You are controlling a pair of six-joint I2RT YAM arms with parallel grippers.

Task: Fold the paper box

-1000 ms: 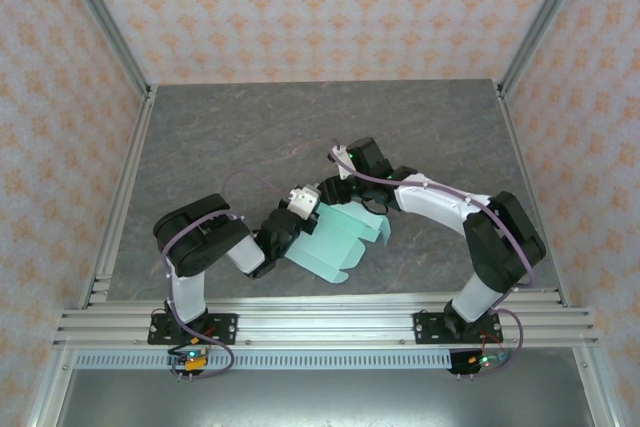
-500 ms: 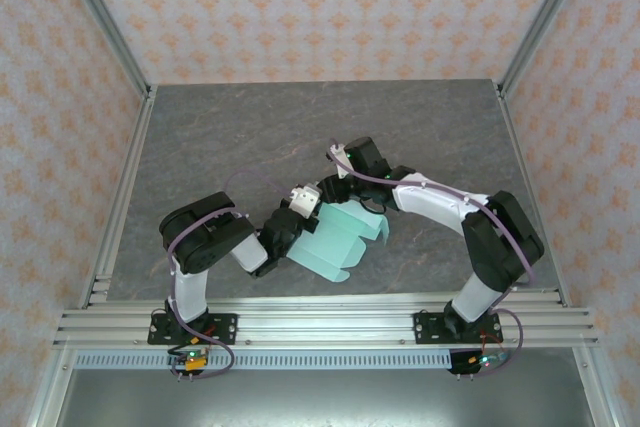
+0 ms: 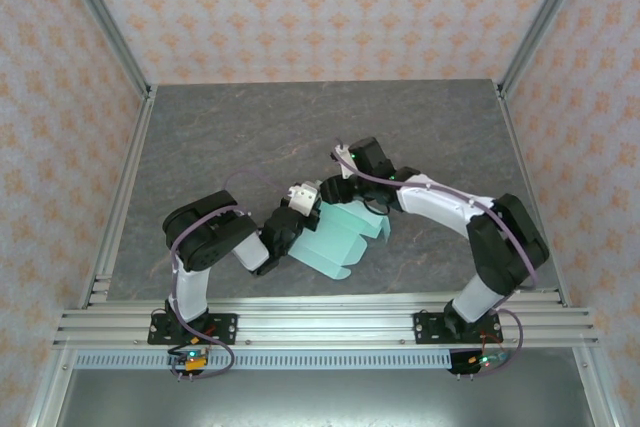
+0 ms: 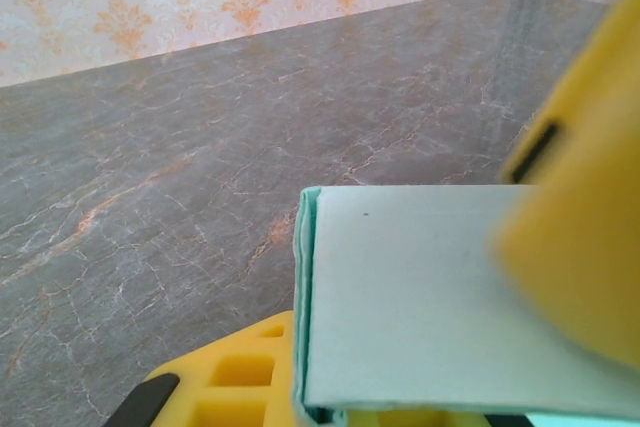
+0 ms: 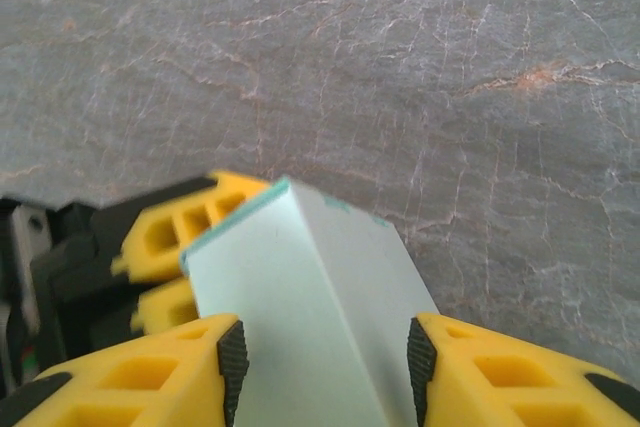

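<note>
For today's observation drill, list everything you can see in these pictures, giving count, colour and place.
paper box: one, pale mint, part-folded, mid-table
table: one, grey marbled, beneath everything
walls: three, pale with orange pattern, around the table
frame rails: several, silver, near edge and corners
left gripper: one, yellow fingers, shut on the box's edge
right gripper: one, yellow, black pads, half open at the box
left arm, right arm: black and white, near edge

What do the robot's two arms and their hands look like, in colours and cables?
The left arm and right arm have black joint housings and white links, each with a thin purple cable looping alongside. The fingers are yellow ribbed plastic with black pads.
</note>
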